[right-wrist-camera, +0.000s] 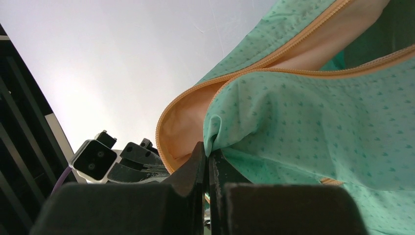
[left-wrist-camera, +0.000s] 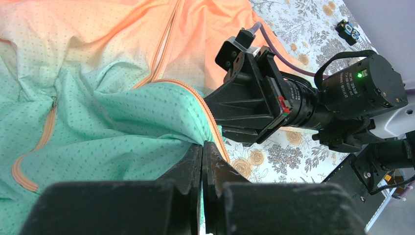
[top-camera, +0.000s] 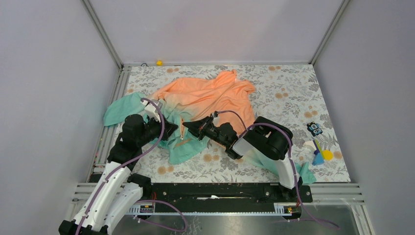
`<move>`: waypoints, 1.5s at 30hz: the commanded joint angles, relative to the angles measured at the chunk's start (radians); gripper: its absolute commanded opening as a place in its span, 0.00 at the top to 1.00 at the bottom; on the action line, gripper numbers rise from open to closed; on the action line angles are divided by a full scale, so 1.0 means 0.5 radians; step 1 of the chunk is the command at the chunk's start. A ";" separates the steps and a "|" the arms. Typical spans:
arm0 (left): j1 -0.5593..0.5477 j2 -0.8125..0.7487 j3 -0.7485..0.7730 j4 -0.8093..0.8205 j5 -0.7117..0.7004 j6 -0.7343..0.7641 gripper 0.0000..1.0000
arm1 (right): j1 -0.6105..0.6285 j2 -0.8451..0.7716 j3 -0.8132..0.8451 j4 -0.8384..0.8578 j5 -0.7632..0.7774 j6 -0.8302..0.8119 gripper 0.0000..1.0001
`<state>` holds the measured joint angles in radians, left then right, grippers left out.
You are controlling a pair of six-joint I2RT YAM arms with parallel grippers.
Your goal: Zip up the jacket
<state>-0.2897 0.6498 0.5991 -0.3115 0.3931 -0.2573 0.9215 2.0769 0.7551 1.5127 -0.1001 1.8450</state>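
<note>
The jacket (top-camera: 210, 95) lies crumpled mid-table, orange at the back, teal-green at the hem near the arms. Its orange zipper (left-wrist-camera: 161, 46) runs down the front and is parted at the hem. My left gripper (top-camera: 172, 128) is shut on the teal hem fabric (left-wrist-camera: 122, 127) beside the zipper edge (left-wrist-camera: 211, 117). My right gripper (top-camera: 188, 128) faces it from the right, shut on the other teal front panel (right-wrist-camera: 303, 122) next to its orange zipper tape (right-wrist-camera: 274, 49). The two grippers are close together, with the hem lifted between them.
A teal sleeve (top-camera: 120, 108) spreads to the left near the metal rail. Small coloured toys (top-camera: 319, 147) lie at the right edge of the floral tablecloth (top-camera: 293, 88). A yellow object (top-camera: 159, 62) sits at the back edge.
</note>
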 commanded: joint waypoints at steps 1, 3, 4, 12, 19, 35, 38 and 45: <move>0.000 -0.006 0.008 0.154 0.033 0.042 1.00 | -0.021 -0.084 0.056 0.291 -0.034 0.052 1.00; 0.000 -0.008 0.008 0.156 0.035 0.044 1.00 | -0.021 -0.091 0.055 0.291 -0.031 0.055 1.00; 0.000 -0.007 0.008 0.159 0.034 0.042 1.00 | -0.020 -0.090 0.055 0.293 -0.030 0.058 1.00; 0.000 0.012 0.004 0.154 0.012 0.051 1.00 | -0.020 -0.112 0.045 0.315 -0.033 0.073 1.00; -0.003 0.030 0.000 0.158 -0.008 0.060 1.00 | -0.022 -0.132 0.036 0.319 -0.039 0.089 1.00; -0.006 0.000 -0.007 0.160 -0.037 0.074 1.00 | -0.024 -0.162 0.008 0.328 -0.044 0.117 1.00; -0.006 0.005 -0.006 0.161 -0.027 0.076 1.00 | -0.024 -0.163 0.008 0.328 -0.045 0.129 1.00; -0.012 0.000 -0.009 0.162 -0.021 0.076 1.00 | -0.024 -0.138 0.012 0.323 -0.047 0.182 1.00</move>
<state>-0.2901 0.6624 0.5949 -0.2897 0.3813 -0.2348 0.9203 2.0495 0.7544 1.5131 -0.1108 1.9026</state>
